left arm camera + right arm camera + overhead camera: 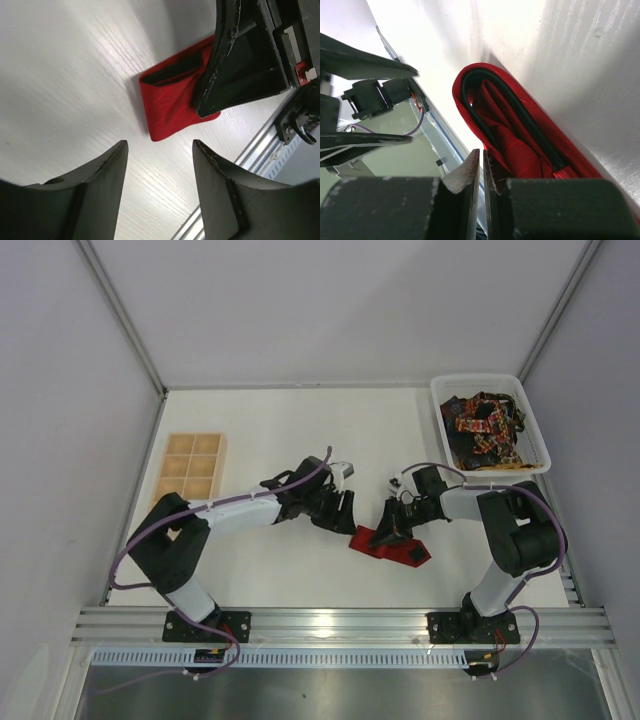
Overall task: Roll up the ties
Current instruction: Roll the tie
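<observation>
My right tool point(481, 155) is clenched on the folded red tie point(170, 107). My left tool point(160, 145), released and empty, faces it just ahead, its length lying aslant.

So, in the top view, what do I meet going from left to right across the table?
First the wooden tray, then the left gripper, then the red tie, then the bin of patterned ties.
</observation>
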`<state>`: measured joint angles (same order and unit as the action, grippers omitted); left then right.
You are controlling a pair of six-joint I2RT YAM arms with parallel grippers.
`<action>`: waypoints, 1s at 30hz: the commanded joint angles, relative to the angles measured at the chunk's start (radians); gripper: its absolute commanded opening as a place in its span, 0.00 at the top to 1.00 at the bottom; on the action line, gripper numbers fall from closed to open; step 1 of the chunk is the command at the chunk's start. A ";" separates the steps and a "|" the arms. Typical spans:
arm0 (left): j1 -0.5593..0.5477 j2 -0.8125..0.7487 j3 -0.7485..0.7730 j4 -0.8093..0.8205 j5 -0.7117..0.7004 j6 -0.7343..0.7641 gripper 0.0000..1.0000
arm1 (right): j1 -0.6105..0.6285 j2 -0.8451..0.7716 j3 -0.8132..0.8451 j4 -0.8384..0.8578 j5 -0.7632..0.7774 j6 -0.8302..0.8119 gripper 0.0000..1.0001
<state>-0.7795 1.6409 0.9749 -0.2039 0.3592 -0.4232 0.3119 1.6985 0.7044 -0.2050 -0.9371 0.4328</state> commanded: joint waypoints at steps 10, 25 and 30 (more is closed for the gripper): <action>0.016 0.138 -0.059 0.264 0.225 -0.075 0.45 | -0.016 -0.008 0.014 0.004 -0.020 -0.023 0.87; 0.020 0.221 -0.039 0.282 0.241 -0.114 0.50 | -0.017 0.000 0.017 0.009 -0.022 -0.023 0.88; 0.020 0.241 -0.047 0.297 0.254 -0.134 0.57 | -0.016 0.003 0.017 0.004 -0.020 -0.025 0.88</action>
<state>-0.7635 1.8538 0.9180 0.0734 0.6033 -0.5503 0.3004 1.6985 0.7044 -0.2050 -0.9504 0.4244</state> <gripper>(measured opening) 0.441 0.125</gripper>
